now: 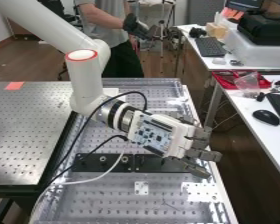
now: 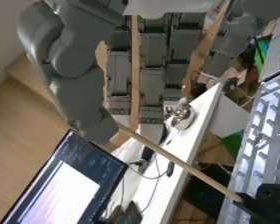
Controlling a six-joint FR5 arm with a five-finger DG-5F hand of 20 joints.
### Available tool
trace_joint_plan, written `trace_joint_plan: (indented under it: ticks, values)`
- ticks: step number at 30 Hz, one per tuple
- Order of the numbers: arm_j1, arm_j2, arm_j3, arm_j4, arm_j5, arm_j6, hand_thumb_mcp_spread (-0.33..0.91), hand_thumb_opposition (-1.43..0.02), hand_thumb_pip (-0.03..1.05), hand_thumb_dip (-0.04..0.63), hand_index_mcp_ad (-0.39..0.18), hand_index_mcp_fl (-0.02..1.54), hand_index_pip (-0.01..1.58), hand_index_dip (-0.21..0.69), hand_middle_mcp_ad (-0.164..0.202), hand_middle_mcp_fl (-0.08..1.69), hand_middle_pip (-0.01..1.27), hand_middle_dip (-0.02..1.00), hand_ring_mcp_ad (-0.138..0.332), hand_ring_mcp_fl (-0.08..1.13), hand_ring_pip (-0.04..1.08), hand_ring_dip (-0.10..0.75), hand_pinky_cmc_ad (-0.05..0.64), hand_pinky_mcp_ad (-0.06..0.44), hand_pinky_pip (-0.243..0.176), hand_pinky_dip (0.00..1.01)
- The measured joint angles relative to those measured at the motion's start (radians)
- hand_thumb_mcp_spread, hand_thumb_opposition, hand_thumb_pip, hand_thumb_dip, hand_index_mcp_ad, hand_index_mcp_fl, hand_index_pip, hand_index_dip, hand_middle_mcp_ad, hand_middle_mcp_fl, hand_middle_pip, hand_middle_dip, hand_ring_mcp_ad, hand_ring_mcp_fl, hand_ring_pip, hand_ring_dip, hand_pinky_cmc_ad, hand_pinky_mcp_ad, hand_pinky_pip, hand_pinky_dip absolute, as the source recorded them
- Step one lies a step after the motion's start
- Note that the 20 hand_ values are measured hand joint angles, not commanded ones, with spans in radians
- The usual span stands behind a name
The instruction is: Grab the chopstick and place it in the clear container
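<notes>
Perforated metal of the bench spreads beneath the hand, and a white desk runs along past its fingers. On that desk we make out a black mouse a little beyond the hand, and a red tray farther off toward the room's back. Our white arm reaches the hand from the high view's upper left, holding it up above the bench at a slant, its fingers pointing toward the desk side. Just below the hand, a black bar lies across the bench; nearer the high view's camera are a small white bracket and a larger white plate.

In the wrist view we see the fingers nearly straight, with the thumb bent in so its tip sits close by theirs. There the hand appears to pinch the chopstick near one end. The rest of the stick slants away from the thumb's tip, its other end meeting a black piece that we cannot identify. A lit screen stands beyond the thumb.
</notes>
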Motion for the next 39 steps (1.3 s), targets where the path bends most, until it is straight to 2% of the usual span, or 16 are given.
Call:
trace_joint_plan:
  ticks: [19, 25, 28, 30, 31, 33, 37, 39]
  values:
    - [-0.002, 0.003, -0.007, 0.004, 0.011, 0.002, 0.52, -0.85, 0.66, 0.295, -0.042, 0.41, 1.24, 0.023, 0.066, 0.71, 0.69, 0.64, -0.009, 0.49, 0.06, 0.426, 0.332, 0.215, 0.051, 0.18]
    - [-0.001, -0.001, -0.005, 0.012, 0.018, 0.004, 0.53, -0.85, 0.63, 0.295, -0.042, 0.49, 1.25, 0.023, 0.065, 0.75, 0.68, 0.64, -0.01, 0.51, 0.06, 0.426, 0.34, 0.216, 0.051, 0.18]
    - [0.0, -0.002, -0.004, 0.016, 0.024, -0.001, 0.54, -0.9, 0.57, 0.288, -0.044, 0.57, 1.33, 0.002, 0.063, 0.76, 0.69, 0.64, -0.009, 0.53, 0.07, 0.426, 0.34, 0.216, 0.051, 0.18]
    - [0.001, -0.003, -0.003, 0.018, 0.031, -0.005, 0.55, -0.94, 0.57, 0.284, -0.045, 0.59, 1.38, 0.014, 0.063, 0.81, 0.69, 0.65, -0.007, 0.54, 0.07, 0.426, 0.34, 0.215, 0.051, 0.18]
    - [0.001, -0.003, -0.003, 0.02, 0.032, -0.007, 0.57, -0.95, 0.57, 0.284, -0.045, 0.59, 1.38, 0.019, 0.063, 0.83, 0.68, 0.64, -0.007, 0.56, 0.07, 0.426, 0.344, 0.215, 0.045, 0.18]
    - [0.002, -0.003, -0.002, 0.024, 0.035, -0.014, 0.58, -0.96, 0.57, 0.283, -0.045, 0.62, 1.38, 0.019, 0.063, 0.95, 0.7, 0.64, -0.007, 0.6, 0.08, 0.426, 0.351, 0.215, 0.066, 0.18]
    - [0.004, -0.003, 0.001, 0.026, 0.041, -0.025, 0.59, -0.99, 0.52, 0.283, -0.045, 0.72, 1.31, 0.019, 0.063, 0.97, 0.71, 0.64, -0.01, 0.62, 0.08, 0.426, 0.344, 0.234, 0.072, 0.18]
    - [0.004, -0.004, 0.005, 0.022, 0.04, -0.031, 0.61, -0.99, 0.52, 0.283, -0.042, 0.73, 1.29, 0.019, 0.063, 0.98, 0.71, 0.64, -0.01, 0.64, 0.08, 0.429, 0.361, 0.232, 0.075, 0.18]
